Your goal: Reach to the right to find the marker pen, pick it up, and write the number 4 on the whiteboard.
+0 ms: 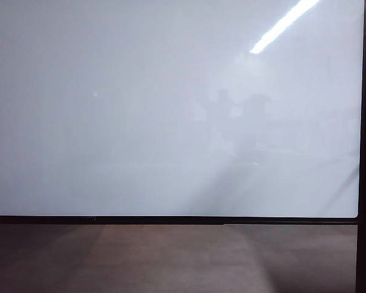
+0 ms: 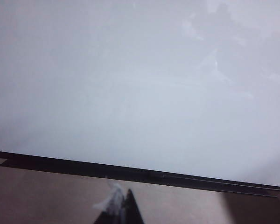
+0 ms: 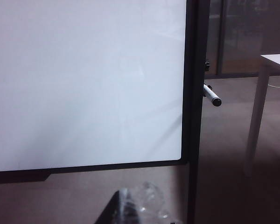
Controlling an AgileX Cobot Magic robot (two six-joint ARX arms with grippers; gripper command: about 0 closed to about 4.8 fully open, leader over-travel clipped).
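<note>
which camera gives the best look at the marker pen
The right wrist view: the marker pen sticks out past the whiteboard frame's outer edge, its dark end visible. The exterior and left wrist views show only board and brown surface, no pen.

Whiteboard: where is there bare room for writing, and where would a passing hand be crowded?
The whiteboard is blank across its whole face, out to its black frame, so room for the number 4 is everywhere. It is tight only past the right edge, where the marker pen sticks out. Left gripper and right gripper sit below the board.
</note>
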